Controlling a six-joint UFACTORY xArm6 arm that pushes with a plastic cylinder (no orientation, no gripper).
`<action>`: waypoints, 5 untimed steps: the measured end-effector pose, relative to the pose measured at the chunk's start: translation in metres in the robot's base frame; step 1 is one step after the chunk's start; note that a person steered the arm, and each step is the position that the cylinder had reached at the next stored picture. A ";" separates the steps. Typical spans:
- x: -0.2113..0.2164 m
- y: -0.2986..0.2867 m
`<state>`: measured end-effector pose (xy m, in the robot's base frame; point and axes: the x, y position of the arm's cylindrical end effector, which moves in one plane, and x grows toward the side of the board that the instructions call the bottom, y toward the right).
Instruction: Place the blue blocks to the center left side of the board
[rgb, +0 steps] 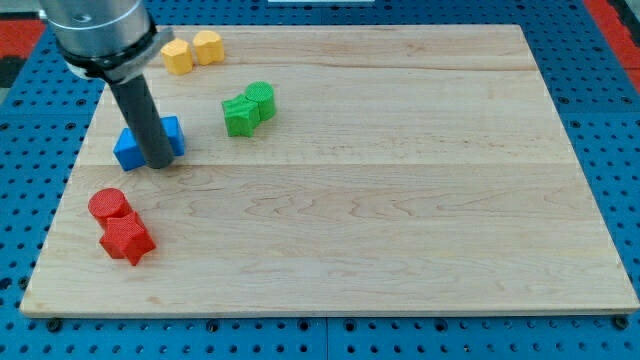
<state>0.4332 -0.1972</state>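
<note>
The blue blocks (148, 143) are being held at the counter's (400, 200) center left; the tool, a jawless rod, is being kept with its tip (160, 164) touching them, seemingly for nudging.

Wooden bench (400, 200) carries blocks. Blue blocks (132, 148) touch my tip (160, 164), either side. Two yellow blocks (192, 50) above tip. Green pair (248, 107) upper right of tip. Red pair (120, 225) below tip.

The two blue blocks (132, 149) sit touching each other near the counter's left edge, about midway along it, partly hidden.
</note>
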 end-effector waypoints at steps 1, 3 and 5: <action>-0.004 0.030; -0.044 0.024; -0.100 0.150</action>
